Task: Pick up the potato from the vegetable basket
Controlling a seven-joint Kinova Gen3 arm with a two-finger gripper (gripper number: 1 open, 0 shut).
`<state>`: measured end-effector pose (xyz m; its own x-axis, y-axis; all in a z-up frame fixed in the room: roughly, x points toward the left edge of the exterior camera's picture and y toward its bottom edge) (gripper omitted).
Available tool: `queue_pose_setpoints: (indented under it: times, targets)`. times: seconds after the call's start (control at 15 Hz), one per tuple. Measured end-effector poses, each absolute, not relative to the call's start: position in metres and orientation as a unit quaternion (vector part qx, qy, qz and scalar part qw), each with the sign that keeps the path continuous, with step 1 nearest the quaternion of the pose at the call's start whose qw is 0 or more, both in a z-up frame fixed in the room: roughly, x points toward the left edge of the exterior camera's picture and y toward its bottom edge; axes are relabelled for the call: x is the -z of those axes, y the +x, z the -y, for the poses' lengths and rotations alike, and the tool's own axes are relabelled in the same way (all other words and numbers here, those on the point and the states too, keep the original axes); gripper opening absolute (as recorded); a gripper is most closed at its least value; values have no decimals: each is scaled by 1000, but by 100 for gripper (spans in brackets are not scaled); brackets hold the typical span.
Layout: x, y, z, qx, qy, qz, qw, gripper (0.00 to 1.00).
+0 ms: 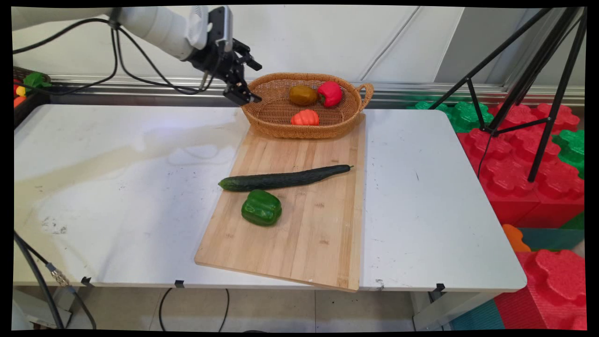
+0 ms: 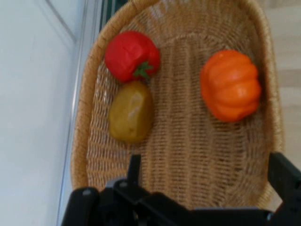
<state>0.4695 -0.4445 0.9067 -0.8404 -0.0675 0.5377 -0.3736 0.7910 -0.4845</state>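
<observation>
My gripper (image 1: 254,82) hovers open above the left end of a wicker basket (image 1: 281,130), with nothing between its fingers. In the hand view the gripper (image 2: 209,176) looks down into the basket (image 2: 83,136), its fingers (image 2: 134,168) spread wide over the woven floor. Inside lie a red vegetable with a green stem (image 1: 330,93) (image 2: 131,55), a brown potato (image 1: 303,95) (image 2: 131,111) touching it, and an orange pumpkin (image 1: 305,118) (image 2: 230,85) set apart. The potato is the nearest to the gripper.
The basket stands on the far end of a wooden cutting board (image 1: 309,224). A long cucumber (image 1: 283,179) and a green bell pepper (image 1: 261,208) lie on the board. A black tripod (image 1: 538,79) and red and green foam blocks (image 1: 519,164) stand at the right.
</observation>
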Motion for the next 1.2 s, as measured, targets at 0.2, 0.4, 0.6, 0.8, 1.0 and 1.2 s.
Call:
queue_pose_setpoints:
  times: [0.2, 0.4, 0.6, 0.8, 1.0, 1.2]
  targets:
    - [-897, 464, 461, -308, 118, 912, 245, 100]
    - [-886, 458, 479, -315, 113, 913, 234, 100]
    - [-877, 453, 495, -320, 108, 914, 223, 100]
    - [-866, 448, 512, -322, 101, 917, 211, 100]
    - [-856, 442, 526, -323, 95, 919, 203, 100]
    - [-844, 436, 542, -322, 90, 922, 196, 100]
